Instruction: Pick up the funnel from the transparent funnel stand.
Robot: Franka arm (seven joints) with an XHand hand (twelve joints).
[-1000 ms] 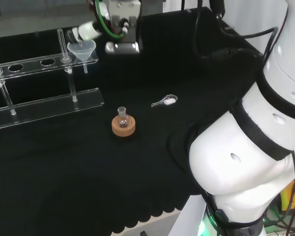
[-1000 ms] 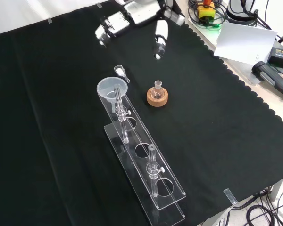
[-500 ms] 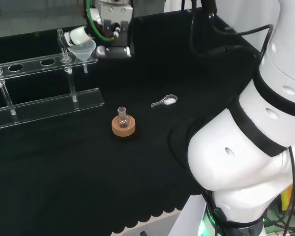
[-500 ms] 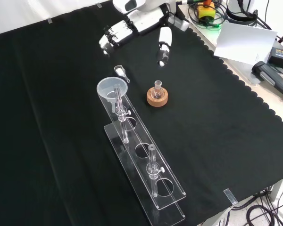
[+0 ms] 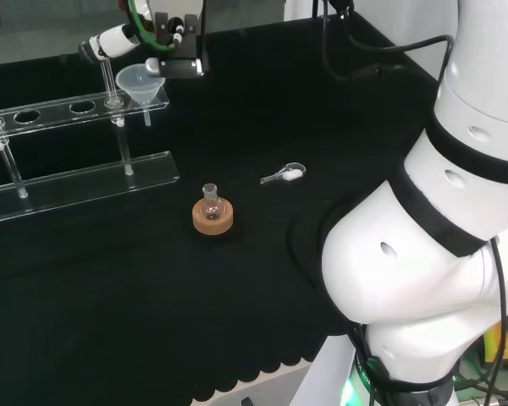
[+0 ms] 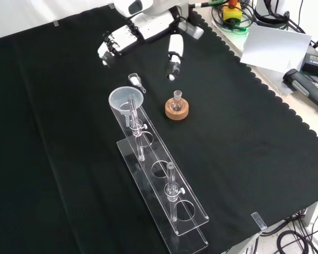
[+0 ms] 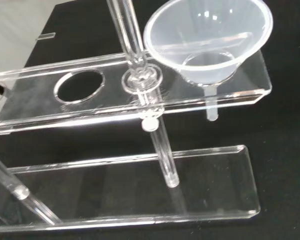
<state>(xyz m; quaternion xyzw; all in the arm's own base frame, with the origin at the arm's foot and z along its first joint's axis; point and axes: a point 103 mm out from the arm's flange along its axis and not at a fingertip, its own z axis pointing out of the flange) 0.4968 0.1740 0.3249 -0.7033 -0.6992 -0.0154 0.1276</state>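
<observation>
The funnel (image 6: pixel 126 99) sits seated in the end hole of the transparent funnel stand (image 6: pixel 164 182), the end nearest the arm; its stem hangs straight down through the top plate toward the base plate, bowl mouth up (wrist view confirms: the funnel (image 7: pixel 208 37) rests in its hole, stem tip clear of the lower plate). So its long axis is vertical, and any lift-out should go straight up along that axis. The hand (image 6: pixel 140 33) hovers above the counter (image 6: pixel 244 159), apart from the funnel, with its digits spread wide and straight, holding nothing: in the front view a group of fingers (image 6: pixel 107 46) points out one way and a single digit, probably the thumb (image 6: pixel 173 55), the other, leaving a wide gap between them. From the hand, the funnel lies at about 6 o'clock in the front view, roughly in line with that gap. In the head view the hand (image 5: pixel 165 34) is just beyond and above the funnel (image 5: pixel 140 83), at roughly 1 o'clock from it, with one fingertip (image 5: pixel 97 44) reaching past the stand's upright rod. Judgement: the approach is not finished; the coming move needs the hand to descend and straddle the bowl rim, keeping off the rod beside the funnel. Also present, uninvolved: small flask on a cork ring (image 6: pixel 177 108) and a small scoop (image 6: pixel 134 80).
</observation>
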